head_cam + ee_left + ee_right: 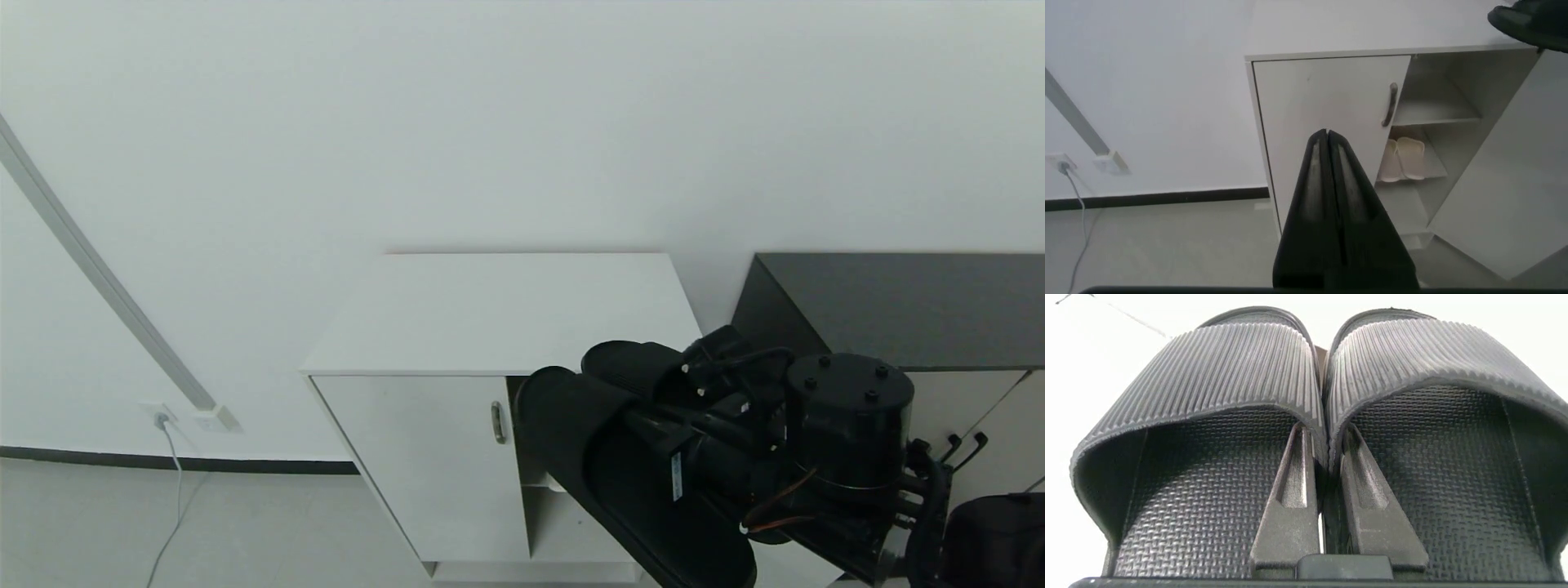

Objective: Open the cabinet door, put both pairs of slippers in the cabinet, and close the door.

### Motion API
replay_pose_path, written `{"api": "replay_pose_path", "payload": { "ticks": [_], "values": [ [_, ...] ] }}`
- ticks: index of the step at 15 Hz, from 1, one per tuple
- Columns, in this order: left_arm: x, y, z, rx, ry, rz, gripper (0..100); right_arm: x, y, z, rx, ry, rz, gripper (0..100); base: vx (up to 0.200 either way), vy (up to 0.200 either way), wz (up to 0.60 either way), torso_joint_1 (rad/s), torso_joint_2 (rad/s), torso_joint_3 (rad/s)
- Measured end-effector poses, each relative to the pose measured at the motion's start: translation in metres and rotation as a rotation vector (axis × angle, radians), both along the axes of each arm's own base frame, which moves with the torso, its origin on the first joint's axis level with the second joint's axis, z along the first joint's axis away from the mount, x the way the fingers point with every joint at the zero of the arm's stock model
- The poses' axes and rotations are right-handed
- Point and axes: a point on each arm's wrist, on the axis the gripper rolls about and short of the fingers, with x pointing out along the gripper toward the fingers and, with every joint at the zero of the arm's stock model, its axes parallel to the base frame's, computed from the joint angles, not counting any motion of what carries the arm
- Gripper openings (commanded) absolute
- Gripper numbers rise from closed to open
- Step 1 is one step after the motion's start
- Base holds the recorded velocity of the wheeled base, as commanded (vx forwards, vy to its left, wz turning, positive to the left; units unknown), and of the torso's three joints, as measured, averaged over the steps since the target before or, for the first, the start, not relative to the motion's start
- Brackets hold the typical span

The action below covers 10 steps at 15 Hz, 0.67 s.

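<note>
A pair of black slippers (588, 433) (1241, 392) hangs in front of the white cabinet (490, 310), at its open right half. My right gripper (1324, 433) is shut on the two slippers' inner straps, pinching them together. The toe of one black slipper (1535, 20) shows by the cabinet's top corner. A pale pair of slippers (1404, 158) lies on a middle shelf inside. The right door (1527, 180) is swung open; the left door (424, 457) with its handle (497, 422) is closed. My left gripper (1328, 135) is shut and empty, out in front of the closed door.
A dark-topped cabinet (898, 302) stands right of the white one. A wall socket with a cable (163, 416) and a slanted wall strip (98, 269) are at the left. Bare floor (1167, 245) lies before the cabinet.
</note>
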Motion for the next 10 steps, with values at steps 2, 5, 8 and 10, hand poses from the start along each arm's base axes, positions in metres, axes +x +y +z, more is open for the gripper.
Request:
{"api": "replay_pose_path", "payload": {
  "ticks": [2, 5, 8, 10],
  "values": [
    [0.0, 0.0, 0.0, 0.0, 0.0, 0.0, 0, -0.0002, 0.0002, -0.0008, -0.002, 0.002, 0.001, 0, 0.0, 0.0, 0.0, 0.0, 0.0, 0.0],
    [0.0, 0.0, 0.0, 0.0, 0.0, 0.0, 0, -0.0015, 0.0008, -0.0015, -0.004, 0.005, 0.007, 0, 0.0, 0.0, 0.0, 0.0, 0.0, 0.0],
    [0.0, 0.0, 0.0001, 0.0, -0.001, 0.0, 0, -0.0038, 0.0023, -0.0023, -0.006, 0.007, 0.016, 0, 0.0, 0.0, 0.0, -0.038, 0.07, 0.045],
    [0.0, 0.0, 0.0, 0.0, 0.0, 0.0, 0, -0.0063, 0.0034, -0.004, -0.012, 0.011, 0.025, 0, 0.0, 0.0, 0.0, -0.139, 0.32, 0.178]
  ]
}}
